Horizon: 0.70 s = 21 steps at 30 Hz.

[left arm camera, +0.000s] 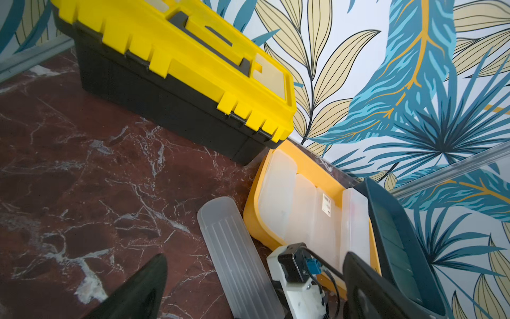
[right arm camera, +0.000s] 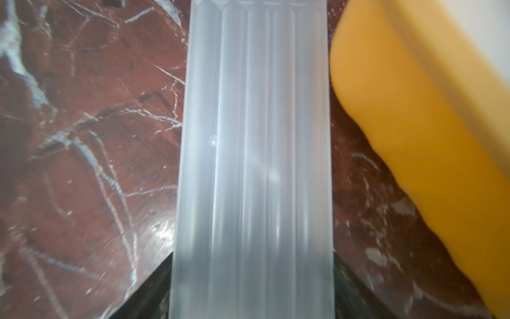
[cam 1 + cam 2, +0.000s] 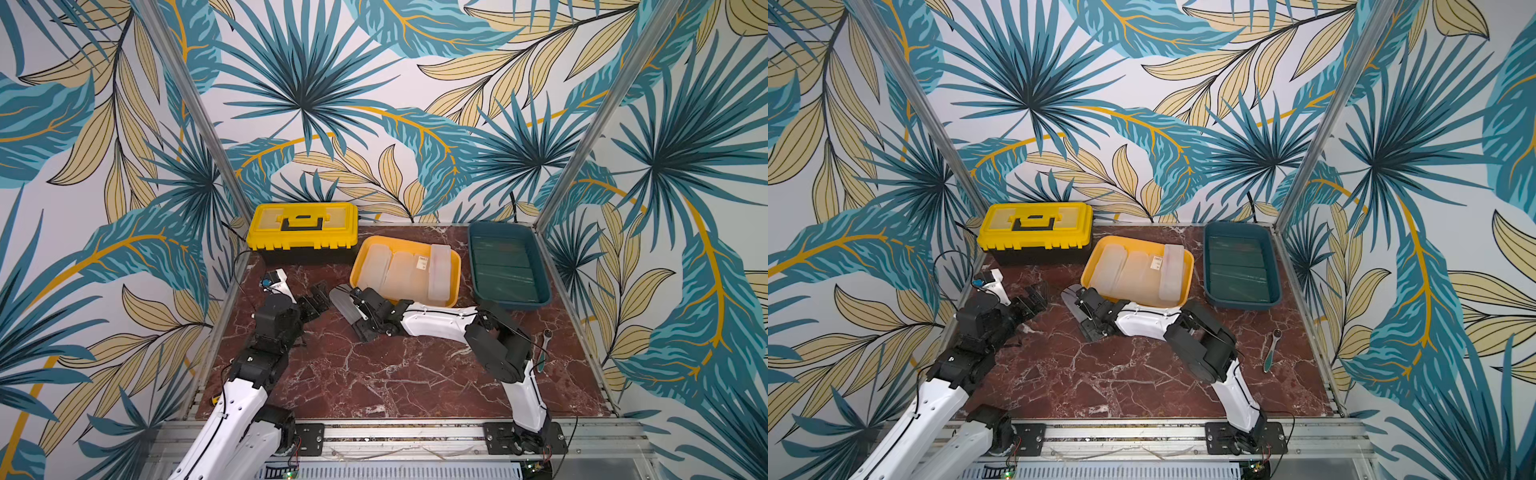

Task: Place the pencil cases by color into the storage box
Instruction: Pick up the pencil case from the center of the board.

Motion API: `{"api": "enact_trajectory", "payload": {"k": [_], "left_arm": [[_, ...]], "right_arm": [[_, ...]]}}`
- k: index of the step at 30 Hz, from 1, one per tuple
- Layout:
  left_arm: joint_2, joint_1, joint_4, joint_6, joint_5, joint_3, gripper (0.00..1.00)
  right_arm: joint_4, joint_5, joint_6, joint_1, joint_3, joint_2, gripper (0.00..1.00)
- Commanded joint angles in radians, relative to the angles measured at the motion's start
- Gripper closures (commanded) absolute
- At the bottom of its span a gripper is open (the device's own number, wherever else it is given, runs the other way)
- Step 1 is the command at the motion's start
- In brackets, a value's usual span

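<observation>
A frosted white pencil case (image 3: 344, 304) (image 2: 254, 138) lies on the marble just left of the yellow storage box (image 3: 360, 259). My right gripper (image 3: 356, 318) is shut on its near end, with a black finger against each long side. Several more frosted cases (image 3: 390, 272) fill the yellow box, one with a barcode sticker (image 3: 422, 262) and one on its edge (image 3: 440, 274). Dark green cases (image 3: 505, 266) lie in the teal box (image 3: 475, 266). My left gripper (image 3: 318, 296) (image 1: 255, 258) hovers open just left of the held case (image 1: 234, 254), holding nothing.
A yellow and black toolbox (image 3: 303, 228) stands closed at the back left, near the left arm. A ratchet tool (image 3: 1271, 349) lies on the marble at the right, by the right arm's elbow. Metal frame posts and patterned walls close in the table.
</observation>
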Motion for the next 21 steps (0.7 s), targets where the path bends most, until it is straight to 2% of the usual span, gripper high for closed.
{"api": "enact_trajectory", "payload": {"k": [1,11,16,21], "left_arm": [[-0.017,0.008,-0.026,0.026,-0.026,0.082,0.00],[-0.032,0.008,-0.078,0.069,-0.020,0.172,0.00],[0.001,0.008,-0.078,0.126,0.016,0.246,0.00],[0.104,0.008,-0.079,0.186,0.169,0.358,0.01]], "right_arm": [[-0.013,-0.029,0.063,0.017,-0.035,-0.099,0.40],[-0.006,-0.143,0.172,0.048,-0.141,-0.329,0.42],[-0.034,-0.103,0.209,0.038,-0.134,-0.408,0.41],[-0.032,0.012,0.256,-0.005,-0.136,-0.462,0.41]]}}
